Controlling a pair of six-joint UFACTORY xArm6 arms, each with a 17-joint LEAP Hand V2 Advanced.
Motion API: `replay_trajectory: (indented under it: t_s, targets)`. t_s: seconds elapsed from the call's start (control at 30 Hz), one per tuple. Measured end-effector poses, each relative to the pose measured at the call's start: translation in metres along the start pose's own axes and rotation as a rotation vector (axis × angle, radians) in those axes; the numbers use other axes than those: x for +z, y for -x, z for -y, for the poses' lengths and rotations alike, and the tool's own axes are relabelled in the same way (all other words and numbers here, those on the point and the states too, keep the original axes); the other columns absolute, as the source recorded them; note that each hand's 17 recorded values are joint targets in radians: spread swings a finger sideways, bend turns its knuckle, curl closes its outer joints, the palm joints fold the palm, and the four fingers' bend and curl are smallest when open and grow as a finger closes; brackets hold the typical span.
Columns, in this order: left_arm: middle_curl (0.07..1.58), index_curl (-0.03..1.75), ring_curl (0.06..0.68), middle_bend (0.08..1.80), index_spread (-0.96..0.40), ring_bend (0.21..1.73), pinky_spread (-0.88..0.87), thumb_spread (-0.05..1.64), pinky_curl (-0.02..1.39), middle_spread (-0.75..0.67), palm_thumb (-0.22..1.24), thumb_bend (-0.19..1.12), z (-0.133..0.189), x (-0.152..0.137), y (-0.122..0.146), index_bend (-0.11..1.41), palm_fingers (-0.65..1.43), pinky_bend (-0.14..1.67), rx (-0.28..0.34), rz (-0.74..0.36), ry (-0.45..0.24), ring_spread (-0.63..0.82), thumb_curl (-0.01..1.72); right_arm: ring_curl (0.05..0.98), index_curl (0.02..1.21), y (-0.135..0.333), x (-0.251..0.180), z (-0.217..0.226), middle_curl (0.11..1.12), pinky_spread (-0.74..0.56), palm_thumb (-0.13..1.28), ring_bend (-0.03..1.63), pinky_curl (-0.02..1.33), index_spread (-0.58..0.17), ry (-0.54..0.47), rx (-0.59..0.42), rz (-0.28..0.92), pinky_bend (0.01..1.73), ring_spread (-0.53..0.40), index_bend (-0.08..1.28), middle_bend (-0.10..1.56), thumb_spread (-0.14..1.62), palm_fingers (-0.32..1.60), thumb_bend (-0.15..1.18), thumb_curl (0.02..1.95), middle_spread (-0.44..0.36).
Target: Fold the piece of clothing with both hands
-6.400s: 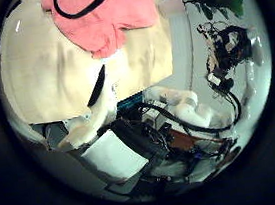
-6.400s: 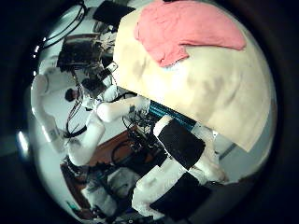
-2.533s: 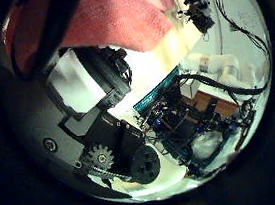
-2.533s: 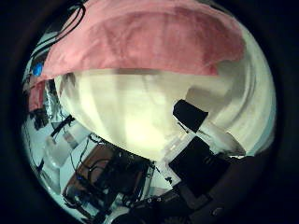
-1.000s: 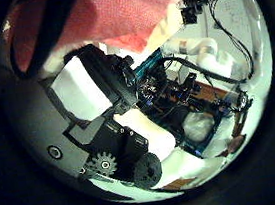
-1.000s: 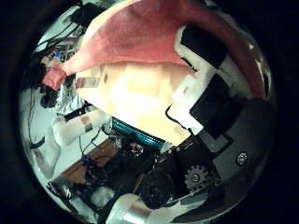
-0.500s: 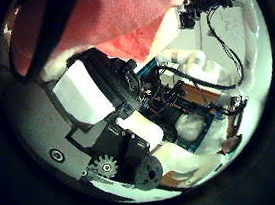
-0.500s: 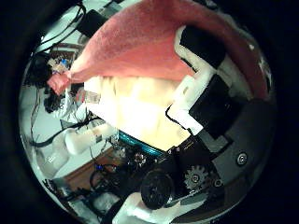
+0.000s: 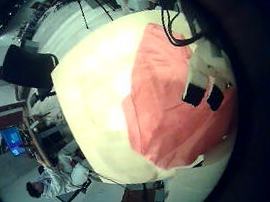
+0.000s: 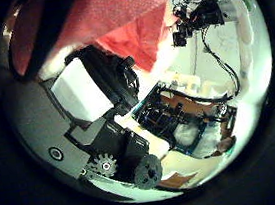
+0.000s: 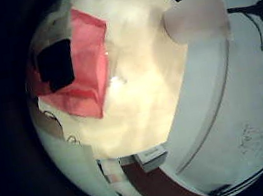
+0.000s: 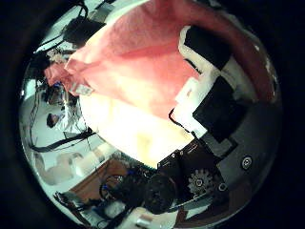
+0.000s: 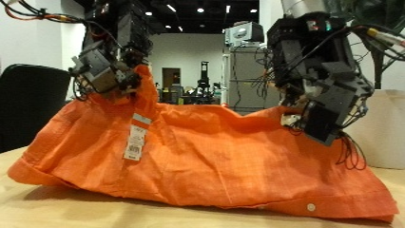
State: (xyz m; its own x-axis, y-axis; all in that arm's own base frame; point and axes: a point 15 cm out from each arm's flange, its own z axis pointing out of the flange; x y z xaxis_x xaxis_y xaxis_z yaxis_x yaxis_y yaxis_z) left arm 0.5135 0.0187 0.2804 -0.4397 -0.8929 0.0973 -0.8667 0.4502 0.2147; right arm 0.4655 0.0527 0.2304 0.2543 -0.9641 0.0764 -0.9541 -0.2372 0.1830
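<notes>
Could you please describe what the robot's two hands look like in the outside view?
Both the left hand and the right hand are blocky assemblies of dark, boxy segments with lighter grey faces, with loose wire bundles above them. Gear-shaped parts show on each hand in its thumb side palm view.

legible text: none | garment [image 13: 202, 152]: white hang tag on the outside, near left hand [image 13: 111, 68]; print on it too small to read
</notes>
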Motion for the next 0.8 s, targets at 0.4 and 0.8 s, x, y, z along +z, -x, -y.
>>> replay_trajectory:
  t_s: [0.4, 0.8]
  targets:
    - [0.57, 0.87, 0.516, 1.07, -0.55, 1.24, -0.66, 1.32, 0.59, -0.46, 0.42, 0.26, 0.068, 0.042, 0.03, 0.08, 0.83, 1.12, -0.22, 0.035, -0.121, -0.48, 1.01, 0.814, 1.0, -0.025, 0.042, 0.091, 0.89, -0.31, 0.86, 1.33, 1.07, -0.339, 0.007, 0.123, -0.002, 1.1, -0.253, 0.87, 1.19, 1.44, 0.94, -0.02, 0.6, -0.172]
    - [0.38, 0.71, 0.381, 0.48, -0.04, 0.89, -0.24, 1.27, 0.53, 0.08, 0.33, 0.05, 0.096, 0.069, 0.056, 0.2, -0.08, 0.79, -0.378, -0.061, -0.222, 0.02, 0.65, 0.703, 0.65, -0.055, 0.038, 0.122, 0.75, -0.41, 0.56, 1.32, 0.91, -0.314, -0.084, 0.198, 0.011, 1.13, -0.246, 0.18, 0.84, 1.57, 0.21, -0.02, 0.35, -0.125]
